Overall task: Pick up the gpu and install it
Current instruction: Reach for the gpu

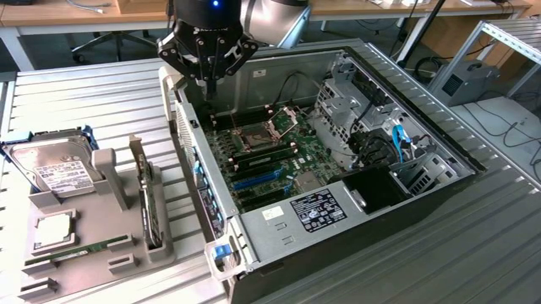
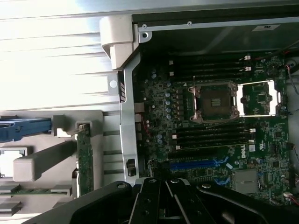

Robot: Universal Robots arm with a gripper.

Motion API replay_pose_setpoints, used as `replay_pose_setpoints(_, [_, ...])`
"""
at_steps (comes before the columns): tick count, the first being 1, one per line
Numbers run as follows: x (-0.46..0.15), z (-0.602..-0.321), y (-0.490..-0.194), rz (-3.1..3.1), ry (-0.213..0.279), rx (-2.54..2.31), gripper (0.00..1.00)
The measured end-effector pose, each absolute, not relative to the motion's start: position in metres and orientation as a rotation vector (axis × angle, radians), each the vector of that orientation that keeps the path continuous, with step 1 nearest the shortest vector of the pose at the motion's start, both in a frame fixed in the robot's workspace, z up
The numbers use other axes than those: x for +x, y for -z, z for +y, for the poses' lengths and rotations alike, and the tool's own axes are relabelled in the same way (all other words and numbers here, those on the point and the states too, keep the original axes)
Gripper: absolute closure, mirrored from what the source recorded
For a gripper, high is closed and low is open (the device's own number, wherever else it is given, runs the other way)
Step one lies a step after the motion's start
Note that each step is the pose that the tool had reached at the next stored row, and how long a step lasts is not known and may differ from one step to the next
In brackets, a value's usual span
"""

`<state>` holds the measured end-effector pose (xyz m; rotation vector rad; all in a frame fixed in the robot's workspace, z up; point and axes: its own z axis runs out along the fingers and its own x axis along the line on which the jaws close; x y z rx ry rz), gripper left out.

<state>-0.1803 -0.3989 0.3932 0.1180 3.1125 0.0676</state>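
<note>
gpu (image 1: 151,201) in tray (image 1: 100,220) beside computer case (image 1: 270,79)

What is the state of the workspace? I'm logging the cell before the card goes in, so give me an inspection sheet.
Surface: ribbed metal table carrying an open computer case and a grey parts holder.
Job's things: gpu standing on edge in the holder, untouched.
Clutter: hard drive, processor chip and memory stick in the holder.
Grippers: gripper shut, empty, above the case's edge nearest the holder.
Cables: blue cable and black cables inside the case; loose cables at the exterior view's right.
Surroundings: desks, office chair, metal frame.
</note>
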Motion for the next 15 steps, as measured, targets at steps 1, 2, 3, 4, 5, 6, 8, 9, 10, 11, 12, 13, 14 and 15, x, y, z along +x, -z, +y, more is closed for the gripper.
replay_pose_setpoints(1, [-0.1808, -0.3989, -0.3932, 3.112, -0.068, 0.118, 0.89])
replay_pose_setpoints(2, [-0.1811, -0.3989, -0.3932, 3.112, -0.068, 0.118, 0.89])
replay_pose_setpoints(3, [-0.1816, -0.3989, -0.3932, 3.112, -0.068, 0.118, 0.89])
replay_pose_setpoints(4, [-0.182, -0.3989, -0.3932, 3.112, -0.068, 0.118, 0.89])
replay_pose_setpoints(5, [-0.1825, -0.3989, -0.3932, 3.112, -0.068, 0.118, 0.89])
replay_pose_setpoints(6, [-0.183, -0.3989, -0.3932, 3.113, -0.068, 0.118, 0.89])
replay_pose_setpoints(8, [-0.1837, -0.3989, -0.3932, 3.113, -0.068, 0.118, 0.89])
replay_pose_setpoints(9, [-0.184, -0.3989, -0.3932, 3.112, -0.068, 0.118, 0.89])
replay_pose_setpoints(10, [-0.1845, -0.3989, -0.3932, 3.112, -0.068, 0.118, 0.89])
replay_pose_setpoints(11, [-0.1849, -0.3989, -0.3932, 3.112, -0.068, 0.118, 0.89])
replay_pose_setpoints(12, [-0.1851, -0.3989, -0.3932, 3.112, -0.068, 0.118, 0.89])
replay_pose_setpoints(13, [-0.1855, -0.3989, -0.3932, 3.112, -0.068, 0.118, 0.89])
replay_pose_setpoints(14, [-0.1858, -0.3989, -0.3932, 3.113, -0.068, 0.118, 0.89])
replay_pose_setpoints(15, [-0.186, -0.3989, -0.3932, 3.113, -0.068, 0.118, 0.89])
